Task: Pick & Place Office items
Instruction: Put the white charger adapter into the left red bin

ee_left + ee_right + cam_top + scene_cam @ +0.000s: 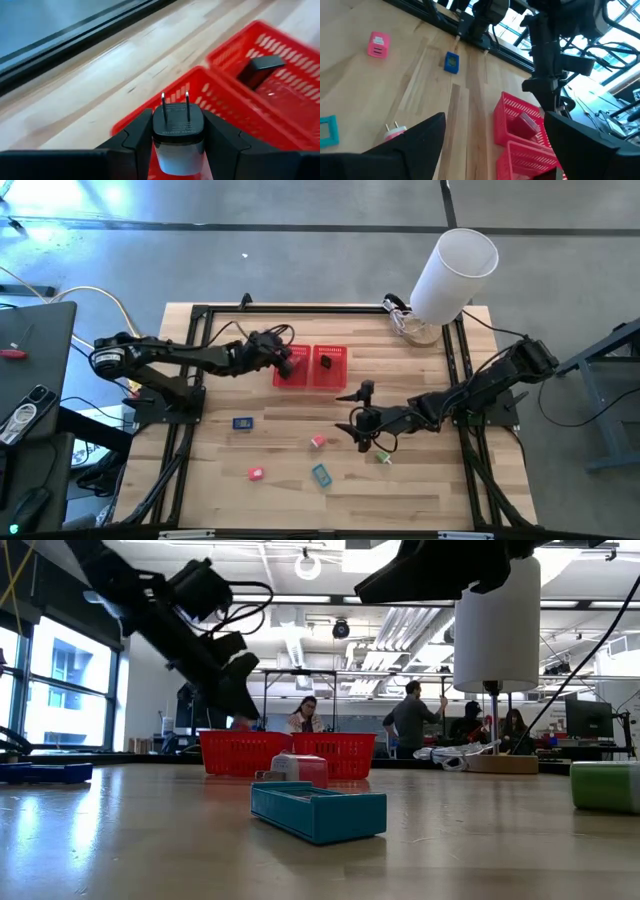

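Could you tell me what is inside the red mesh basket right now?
The red mesh basket holds one black item in its right compartment. The left gripper, shut on a black plug adapter, hangs over the left compartment and covers most of its floor.

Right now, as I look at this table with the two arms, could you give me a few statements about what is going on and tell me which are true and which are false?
1. The left gripper holds a black plug adapter over the red basket. True.
2. The right gripper is clamped on the teal item. False: its jaws are open and empty, and the teal item lies on the table.
3. A black item already lies in the basket's right compartment. True.
4. The dark blue item sits in the basket. False: the dark blue item lies on the table outside it.
5. The white cylinder stands near the table's far right corner. True.
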